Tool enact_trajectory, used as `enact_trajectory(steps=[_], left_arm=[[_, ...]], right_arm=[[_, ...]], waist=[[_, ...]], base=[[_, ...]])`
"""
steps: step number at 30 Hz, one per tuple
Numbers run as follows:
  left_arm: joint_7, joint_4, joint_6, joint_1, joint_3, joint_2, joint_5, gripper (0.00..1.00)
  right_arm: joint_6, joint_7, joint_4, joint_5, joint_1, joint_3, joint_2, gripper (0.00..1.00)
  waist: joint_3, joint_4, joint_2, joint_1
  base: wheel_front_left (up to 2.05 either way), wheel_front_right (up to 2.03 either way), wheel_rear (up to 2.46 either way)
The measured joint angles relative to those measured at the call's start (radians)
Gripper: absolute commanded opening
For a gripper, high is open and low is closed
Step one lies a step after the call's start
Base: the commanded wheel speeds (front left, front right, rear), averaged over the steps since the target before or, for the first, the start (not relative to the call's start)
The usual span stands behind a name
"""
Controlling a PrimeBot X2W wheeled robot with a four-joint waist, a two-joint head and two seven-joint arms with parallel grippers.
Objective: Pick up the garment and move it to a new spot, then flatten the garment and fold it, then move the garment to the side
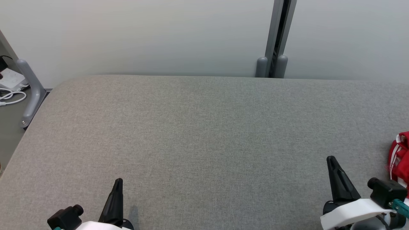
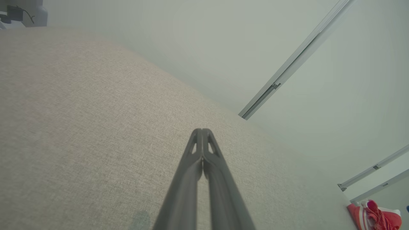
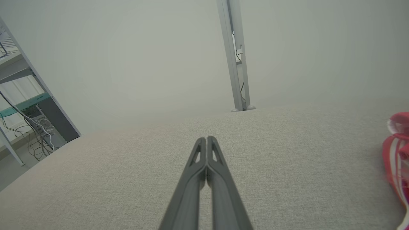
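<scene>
On grey table (image 1: 204, 127), red striped garment (image 1: 400, 159), left fingers (image 1: 115, 201), right fingers (image 1: 340, 182) closed

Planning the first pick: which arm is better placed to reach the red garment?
Right, probably. The red garment lies close beside the right tool; the left tool is far across the grey table. Both are shut.

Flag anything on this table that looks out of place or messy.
The red garment lies crumpled on the far right of the table, beside the right gripper, not spread flat; part of it runs out of the head view. That gripper and the left gripper are shut, holding nothing. Nothing looks spilled or damaged.
</scene>
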Motion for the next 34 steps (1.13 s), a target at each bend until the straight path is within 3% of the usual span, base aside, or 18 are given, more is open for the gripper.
enact_trajectory(steps=[29,31,32,34], left_arm=[[0.094,-0.034,0.0,-0.041,0.033,0.008,-0.356,0.0],[0.105,-0.037,0.0,-0.041,0.036,0.009,-0.39,0.0],[0.138,-0.047,0.0,-0.056,0.05,0.01,-0.504,0.0],[0.143,-0.049,0.0,-0.061,0.052,0.011,-0.521,0.0]], right_arm=[[0.0,0.121,-0.024,0.477,0.001,-0.077,0.004,0.0],[0.0,0.131,-0.026,0.518,0.001,-0.084,0.004,0.0],[0.0,0.17,-0.033,0.672,0.001,-0.109,0.006,0.0],[0.0,0.175,-0.035,0.697,0.001,-0.113,0.006,0.0]], waist=[[0.002,-0.028,0.0,0.0],[0.002,-0.031,0.0,0.0],[0.003,-0.043,0.0,0.0],[0.003,-0.045,0.0,0.0]], base=[[0.0,0.0,0.0],[0.0,0.0,0.0],[0.0,0.0,0.0],[0.0,0.0,0.0]])
